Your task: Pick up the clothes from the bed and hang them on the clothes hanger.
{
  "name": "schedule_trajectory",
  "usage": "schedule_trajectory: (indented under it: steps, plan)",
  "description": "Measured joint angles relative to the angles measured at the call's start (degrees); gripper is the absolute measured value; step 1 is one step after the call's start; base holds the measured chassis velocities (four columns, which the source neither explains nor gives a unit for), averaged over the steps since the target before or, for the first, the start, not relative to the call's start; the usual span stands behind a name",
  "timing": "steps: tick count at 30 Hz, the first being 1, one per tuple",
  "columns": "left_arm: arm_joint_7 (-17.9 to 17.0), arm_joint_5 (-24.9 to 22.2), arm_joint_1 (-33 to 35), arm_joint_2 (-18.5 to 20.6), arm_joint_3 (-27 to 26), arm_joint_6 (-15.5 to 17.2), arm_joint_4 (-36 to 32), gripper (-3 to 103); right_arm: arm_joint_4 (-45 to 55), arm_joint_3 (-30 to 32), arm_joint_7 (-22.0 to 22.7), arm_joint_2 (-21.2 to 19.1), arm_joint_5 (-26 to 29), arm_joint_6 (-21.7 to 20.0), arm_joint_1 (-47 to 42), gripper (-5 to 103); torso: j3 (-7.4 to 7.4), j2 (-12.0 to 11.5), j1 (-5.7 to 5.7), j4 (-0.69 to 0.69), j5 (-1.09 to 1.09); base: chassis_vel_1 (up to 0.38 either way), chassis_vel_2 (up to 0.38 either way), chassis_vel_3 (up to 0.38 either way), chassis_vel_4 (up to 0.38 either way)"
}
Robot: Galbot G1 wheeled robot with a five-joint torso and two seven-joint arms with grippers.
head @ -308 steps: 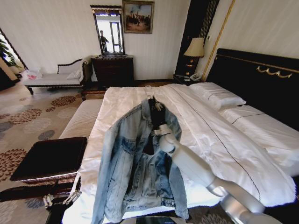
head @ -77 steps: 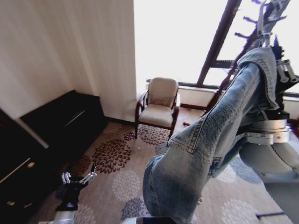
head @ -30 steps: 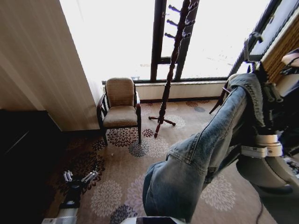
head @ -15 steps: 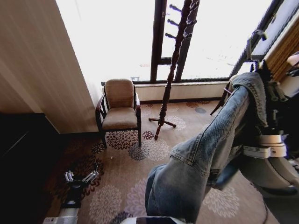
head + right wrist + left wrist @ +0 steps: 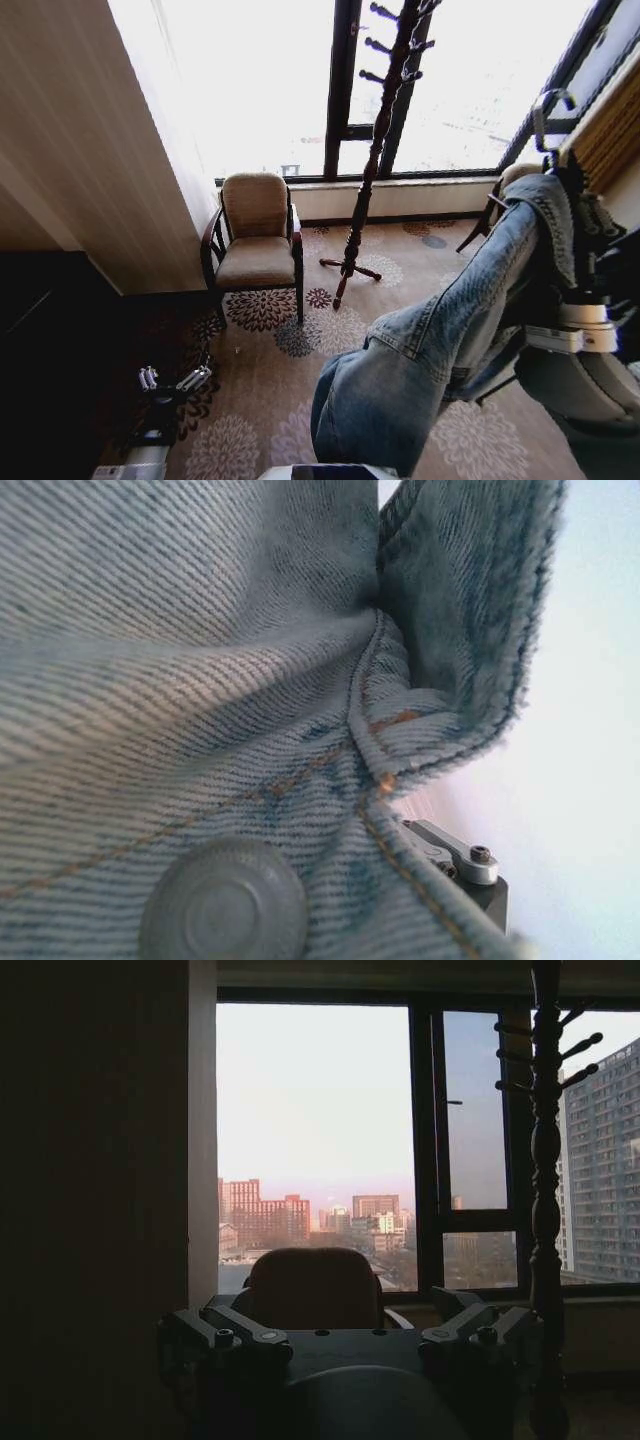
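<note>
Head view — clothes hanging from right gripper.

Faded-blue denim clothes, coarse twill weave, tan stitching, dull grey metal button. Silvery curved metal hook on clothes hanger. Turned dark wood coat stand, slightly glossy. Padded tan cloth chair in dark polished wood frame. Matt patterned carpet. Silvery and black left pincer, bright screws.
</note>
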Motion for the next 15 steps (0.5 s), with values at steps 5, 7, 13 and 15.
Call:
schedule_trajectory:
  steps: [5,7,13,15]
  plan:
    - [0.00,0.00,0.00,0.00,-0.02,0.00,0.00,100,0.25,-0.34,-0.01,1.38,-0.47,0.08,-0.10,15,-0.01,0.02,-0.03,-0.01,0.00,-0.124,0.128,0.111,-0.133]
    - [0.00,0.00,0.01,0.00,-0.01,0.00,0.00,100,0.24,-0.55,-0.02,1.76,-0.53,0.11,-0.06,15,-0.02,0.02,-0.04,-0.01,0.00,-0.161,0.157,0.143,-0.156]
    - [0.01,0.00,0.01,0.00,-0.02,0.00,-0.01,100,0.19,0.36,0.09,2.72,-0.55,0.70,-1.66,15,0.00,0.01,-0.01,0.02,0.00,-0.201,0.207,0.202,-0.198]
    - [0.01,0.00,0.01,0.00,-0.02,0.00,-0.01,100,0.19,1.00,0.17,3.68,-0.77,1.12,-2.90,15,0.00,0.00,0.01,0.00,0.01,-0.256,0.236,0.253,-0.252]
